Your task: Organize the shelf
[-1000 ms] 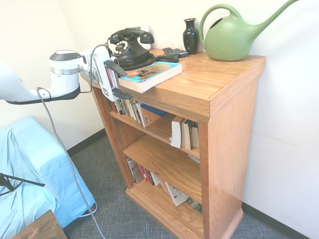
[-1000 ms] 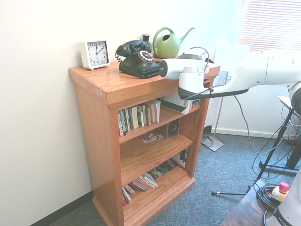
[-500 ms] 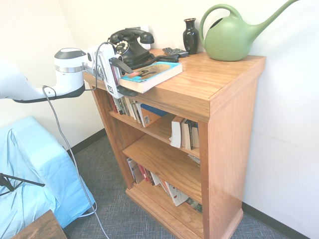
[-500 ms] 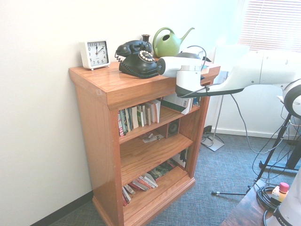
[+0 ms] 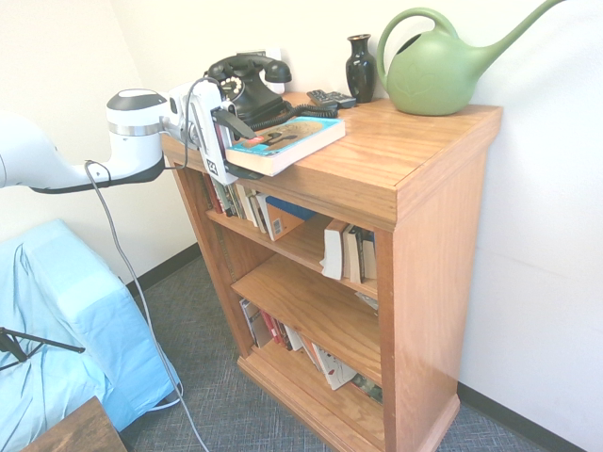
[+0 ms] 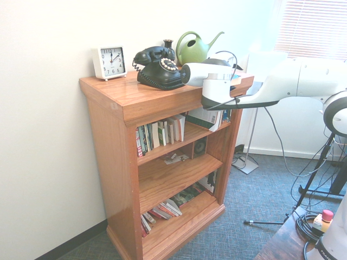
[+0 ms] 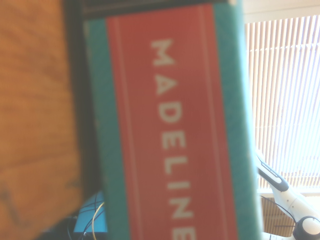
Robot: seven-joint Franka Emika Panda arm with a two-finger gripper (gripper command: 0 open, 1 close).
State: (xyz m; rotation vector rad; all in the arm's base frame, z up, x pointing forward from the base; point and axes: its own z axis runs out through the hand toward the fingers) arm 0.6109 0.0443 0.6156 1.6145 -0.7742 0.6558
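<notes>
Shelf (image 5: 415, 188) stands against the wall; on its top: black phone (image 5: 243, 85), dark vase (image 5: 360, 66), green watering can (image 5: 443, 68), white clock (image 6: 109, 62), and a teal book (image 5: 287, 141) lying flat w/ one end overhanging the front corner. Pincer (image 5: 229, 141) sits roughly level at that overhanging end, jaws spread wide above and below the book, not clamped. Wrist view: blurred teal/red spine (image 7: 170, 130) reading "MADELINE", wood beside it.
</notes>
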